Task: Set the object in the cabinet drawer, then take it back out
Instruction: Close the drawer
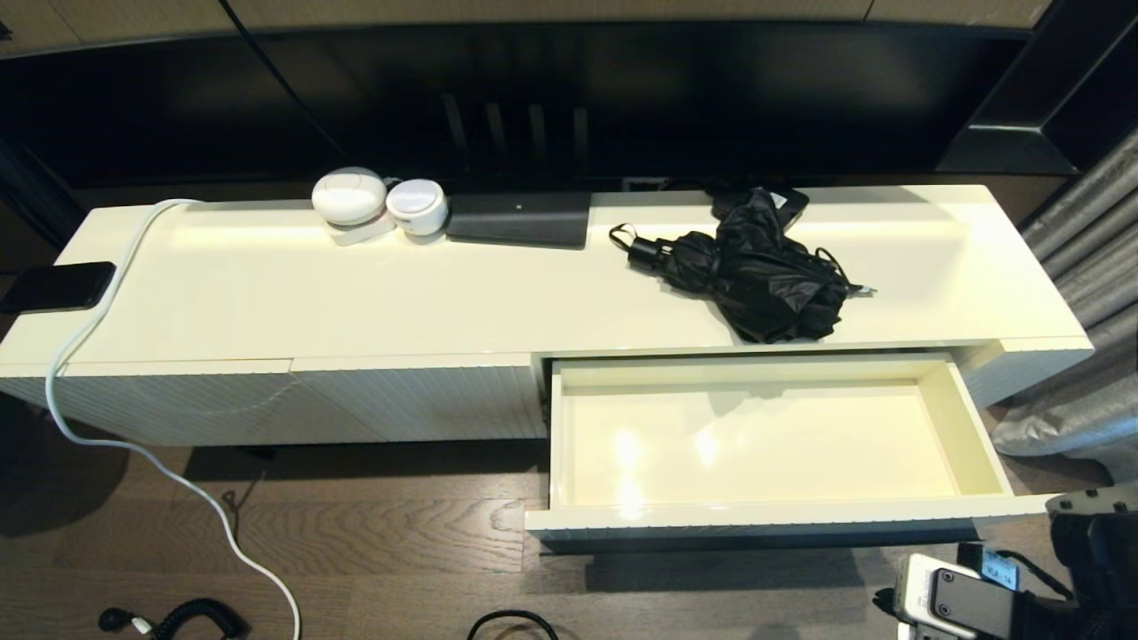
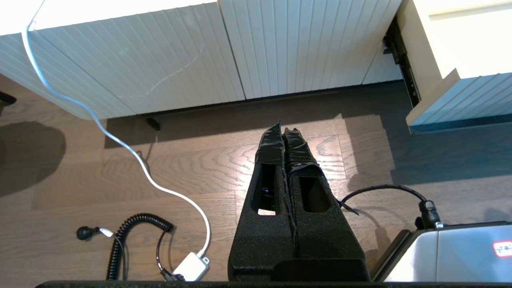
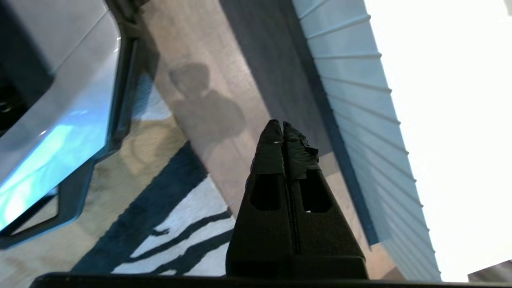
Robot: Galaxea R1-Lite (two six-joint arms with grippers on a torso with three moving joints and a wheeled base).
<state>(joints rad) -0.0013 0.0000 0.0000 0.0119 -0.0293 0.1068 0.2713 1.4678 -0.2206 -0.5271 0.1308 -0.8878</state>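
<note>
The object, a black folded umbrella, lies on the white cabinet top just behind the cabinet drawer. The drawer is pulled out, its cream inside bare. My right gripper is shut on nothing and hangs low over the floor beside the drawer's ribbed front. That arm's wrist shows at the bottom right of the head view. My left gripper is shut and empty too. It points at the wooden floor before the closed ribbed panels, left of the drawer's corner.
Two round white devices and a black box stand at the back of the cabinet top. A phone lies at its left end, with a white cable running to the floor. A coiled black cord lies on the floor; grey curtain hangs right.
</note>
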